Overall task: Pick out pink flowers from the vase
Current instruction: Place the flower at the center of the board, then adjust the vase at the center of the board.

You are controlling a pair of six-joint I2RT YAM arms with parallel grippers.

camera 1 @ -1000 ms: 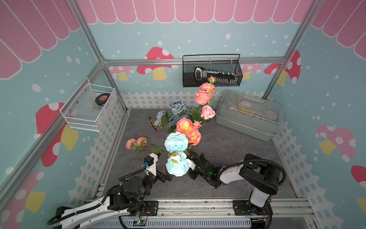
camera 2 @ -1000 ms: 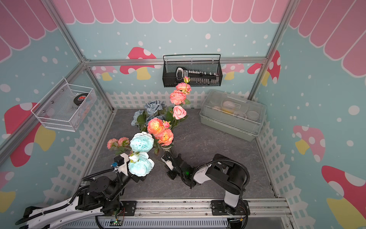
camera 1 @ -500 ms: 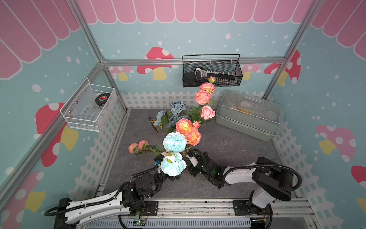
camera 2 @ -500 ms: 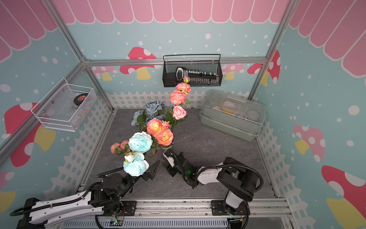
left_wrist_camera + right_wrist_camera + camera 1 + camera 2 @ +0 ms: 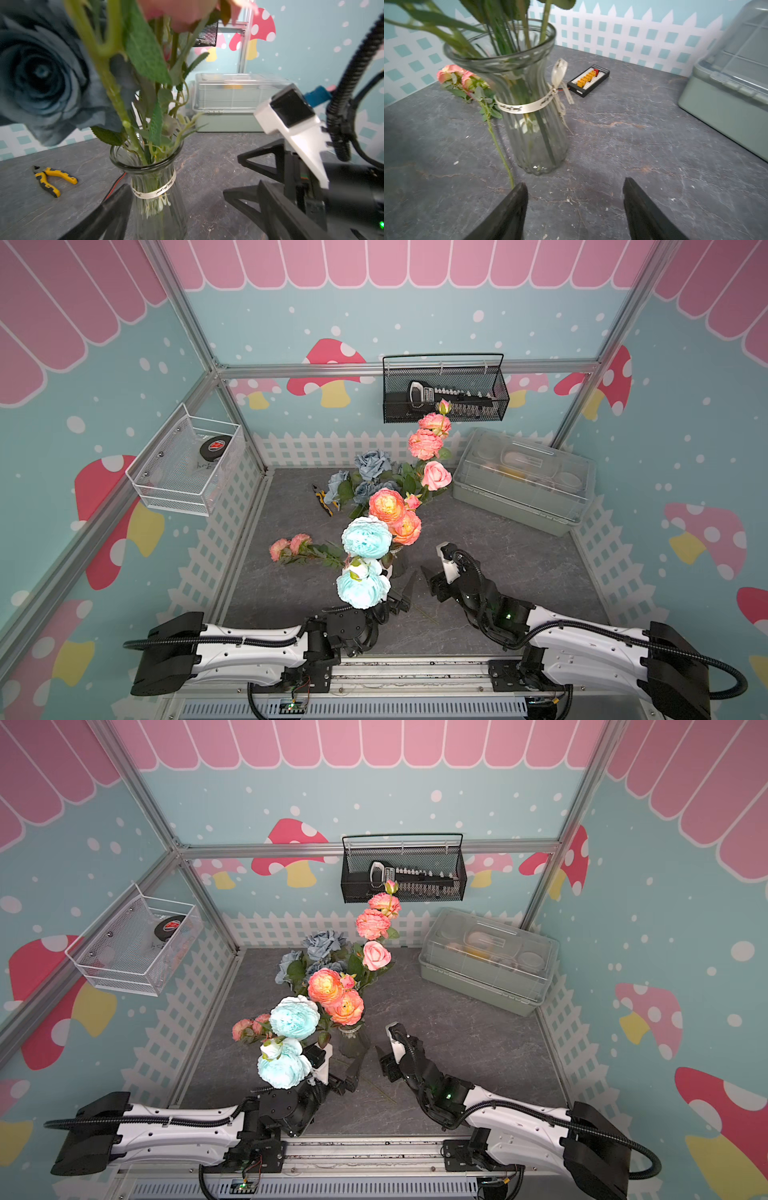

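A: Where to look for the pink flowers (image 5: 388, 506)?
B: Mostly in the vase (image 5: 353, 1044) at the middle of the bench (image 5: 519, 572), stems rising from the mouth and leaning back, toward the robot's right. Also one spray (image 5: 300, 542) lying flat out to the left, stem end just beside the right tool (image 5: 574, 182).
A: Anything held in that one?
B: Nothing. Spread wide and empty, just to the right of the vase.
A: And the left tool (image 5: 343, 1067)?
B: Released as well, facing the vase from the near side, with the glass inside its gape in the wrist view. Cannot tell about contact.
A: Which to send, then?
B: Likely the right — nearer the lean. Best to grip low on a stem and draw along it, up and back, never sideways.
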